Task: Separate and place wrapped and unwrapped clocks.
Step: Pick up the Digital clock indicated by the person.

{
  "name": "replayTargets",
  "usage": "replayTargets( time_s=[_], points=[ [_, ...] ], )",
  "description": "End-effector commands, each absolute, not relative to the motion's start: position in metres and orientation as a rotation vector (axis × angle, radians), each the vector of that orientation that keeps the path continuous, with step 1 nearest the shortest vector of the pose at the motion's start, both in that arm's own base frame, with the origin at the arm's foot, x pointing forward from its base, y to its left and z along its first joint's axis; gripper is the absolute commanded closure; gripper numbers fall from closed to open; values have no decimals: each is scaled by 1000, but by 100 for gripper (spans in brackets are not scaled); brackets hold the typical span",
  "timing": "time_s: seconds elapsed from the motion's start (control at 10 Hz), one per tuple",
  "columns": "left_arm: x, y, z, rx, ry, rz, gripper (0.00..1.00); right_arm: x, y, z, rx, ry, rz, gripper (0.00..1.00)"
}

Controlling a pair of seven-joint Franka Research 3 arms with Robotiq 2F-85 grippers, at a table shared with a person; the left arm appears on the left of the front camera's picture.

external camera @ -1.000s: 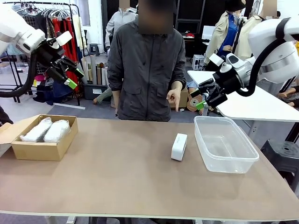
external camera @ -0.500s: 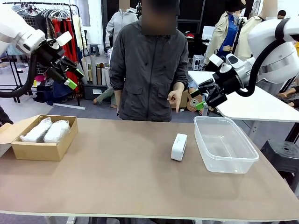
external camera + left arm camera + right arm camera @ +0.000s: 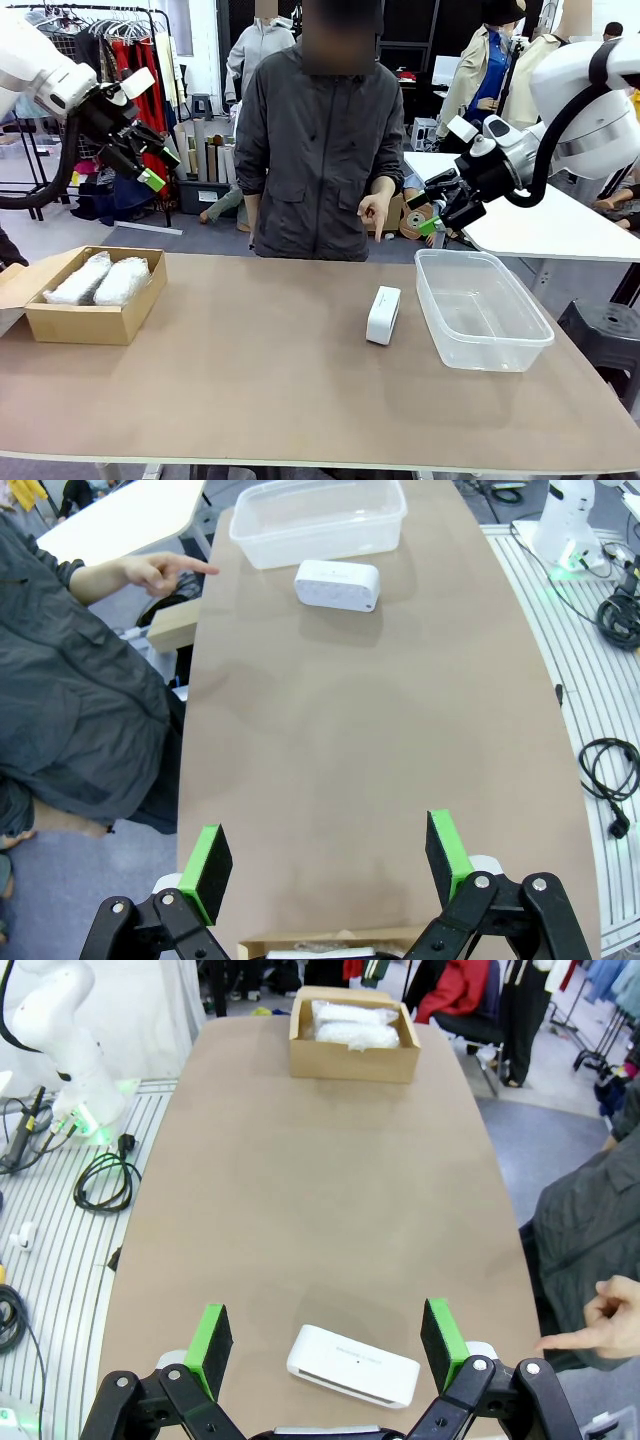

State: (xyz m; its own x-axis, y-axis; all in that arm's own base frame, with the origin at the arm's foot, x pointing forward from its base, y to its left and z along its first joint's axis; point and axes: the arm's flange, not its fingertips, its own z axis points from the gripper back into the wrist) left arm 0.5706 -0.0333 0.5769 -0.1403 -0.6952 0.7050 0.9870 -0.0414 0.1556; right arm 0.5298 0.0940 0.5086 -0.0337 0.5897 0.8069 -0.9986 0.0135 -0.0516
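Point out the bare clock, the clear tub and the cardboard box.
bare clock [image 3: 383, 315], front view, its middle.
clear tub [image 3: 431, 304], front view, left wall.
cardboard box [image 3: 85, 325], front view, front wall.

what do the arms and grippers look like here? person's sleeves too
Left arm and right arm: glossy white rounded shells, each with a black hose. Left gripper, right gripper: black, with green pads. Person's sleeve: dark grey jacket.
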Motion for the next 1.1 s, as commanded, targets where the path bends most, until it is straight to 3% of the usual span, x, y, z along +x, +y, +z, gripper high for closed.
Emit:
replayTargets(
  time_s=[0.0,0.5,1.0],
  points=[
    [571,-32,579,-515,-724,-1579,0,526,126,513,625,-722,1407,0],
    [571,-32,579,-515,-724,-1579,0,527,193,543,438,-550,1299,0],
    [571,-32,579,-515,-724,-1579,0,522,235,562,150,-316,985,0]
  ],
)
